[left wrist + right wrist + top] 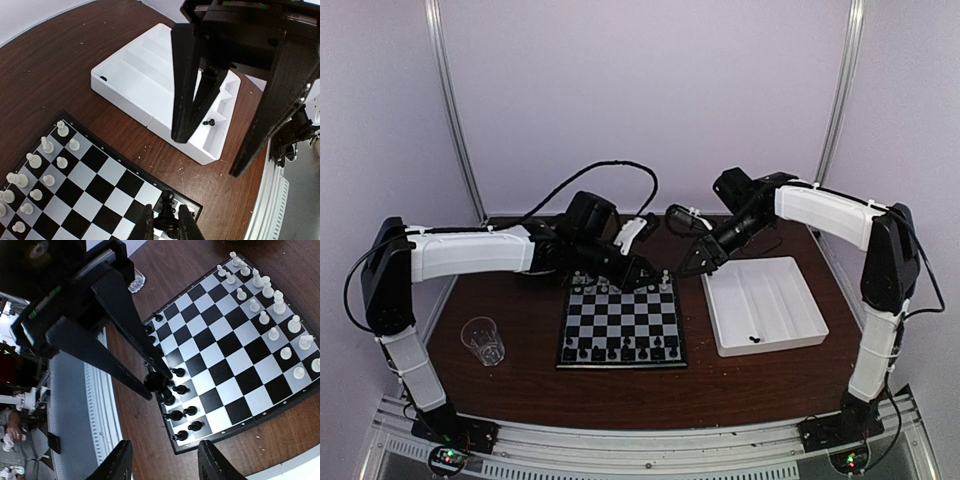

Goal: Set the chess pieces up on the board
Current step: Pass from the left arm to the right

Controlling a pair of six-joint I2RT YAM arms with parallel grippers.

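The board lies mid-table. White pieces line its far rows and black pieces its near rows. My left gripper hangs above the board's right side, shut on a black round-headed piece over the board near a corner. The right wrist view shows that piece held above the black rows, with the white pieces at the far side. My right gripper is open and empty, raised between the board and the tray. Its fingers show in the left wrist view.
A white compartmented tray stands right of the board, with one black piece in it, also seen in the left wrist view. A clear plastic cup stands left of the board. The two grippers are close together.
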